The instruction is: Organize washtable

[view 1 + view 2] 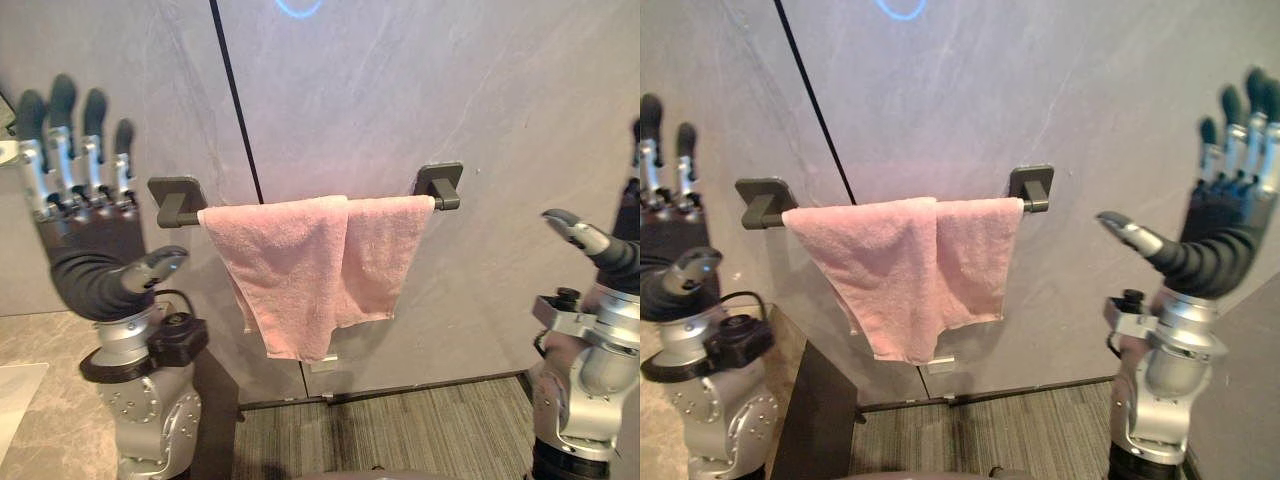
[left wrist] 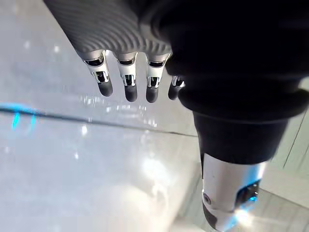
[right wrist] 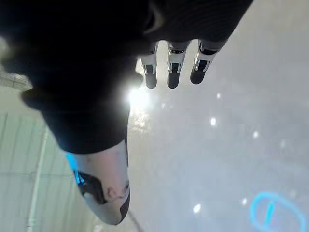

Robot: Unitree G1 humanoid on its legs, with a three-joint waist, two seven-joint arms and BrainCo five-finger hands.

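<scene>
Left eye view gives us the pink towel (image 1: 300,270) draped crooked and doubled over the wall rail (image 1: 178,200), with both robot hands raised well clear of it, fingers straight and holding nothing: left robot hand (image 1: 85,235), right robot hand (image 1: 1215,225). We judge a one-sided tug could drag the towel off onto the floor (image 1: 420,430). The table (image 1: 45,340) is cut off at the edge, so we cannot tell what lies on it.

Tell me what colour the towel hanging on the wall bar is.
The towel is plain pale pink, with no pattern; the left eye view shows it best.
</scene>
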